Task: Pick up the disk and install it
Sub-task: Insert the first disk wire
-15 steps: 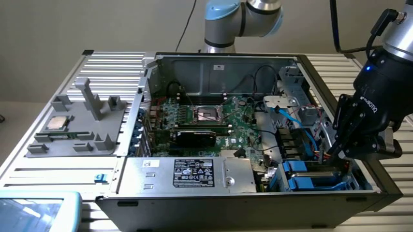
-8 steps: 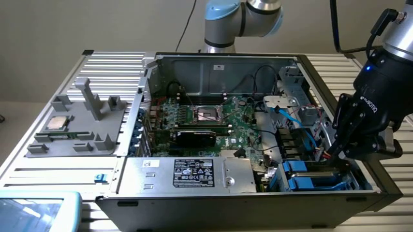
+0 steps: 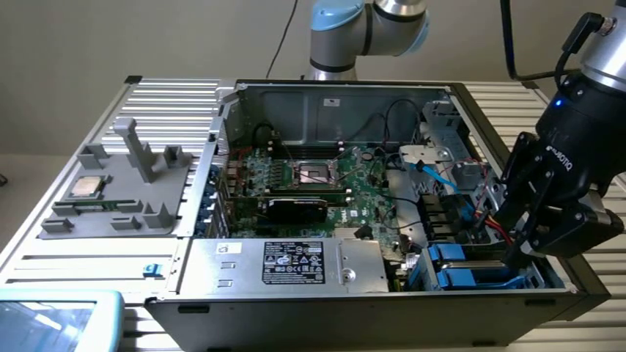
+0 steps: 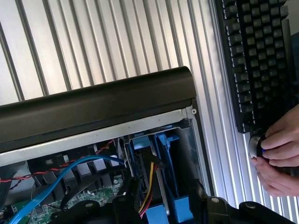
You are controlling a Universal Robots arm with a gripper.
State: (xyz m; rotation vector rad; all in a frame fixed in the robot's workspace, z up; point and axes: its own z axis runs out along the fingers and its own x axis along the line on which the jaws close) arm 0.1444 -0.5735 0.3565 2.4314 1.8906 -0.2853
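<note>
One open computer case (image 3: 323, 308) on one slatted table (image 3: 88, 249) holds one motherboard (image 3: 362, 194), one labelled power supply (image 3: 284, 264) at six o'clock and two blue drive brackets (image 3: 470, 279) at four o'clock. At nine o'clock, one grey tray (image 3: 127, 198) carries one processor chip (image 3: 86, 187); one robot arm (image 3: 367, 29) stands at twelve. The wrist view has one black keyboard (image 4: 257, 60) and one silver knob (image 4: 254, 146), touched by a person's fingers (image 4: 280, 137).

The claw (image 3: 517, 253) bears "ROBOTIQ" on its black body.
</note>
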